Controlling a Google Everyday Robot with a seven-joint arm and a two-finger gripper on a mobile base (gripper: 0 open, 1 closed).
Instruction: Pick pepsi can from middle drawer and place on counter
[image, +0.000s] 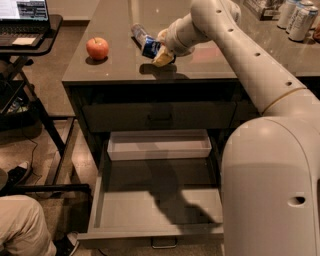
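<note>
The pepsi can (146, 44) is blue with a silver end and hangs tilted just above the counter (115, 67), near its middle. My gripper (159, 49) is opening around the can from the right, one pale fingertip (164, 56) below it, and casts a shadow on the counter. The middle drawer (150, 202) is pulled wide open below, its grey floor bare, with a small metal handle (164, 243) on its front.
A red apple (97, 48) sits on the counter left of the can. Taller white-and-silver cans (296, 17) stand at the far right. A pale shallow tray (159, 145) lies above the drawer's back. A black laptop desk (30, 30) and a person's leg (22, 225) are at the left.
</note>
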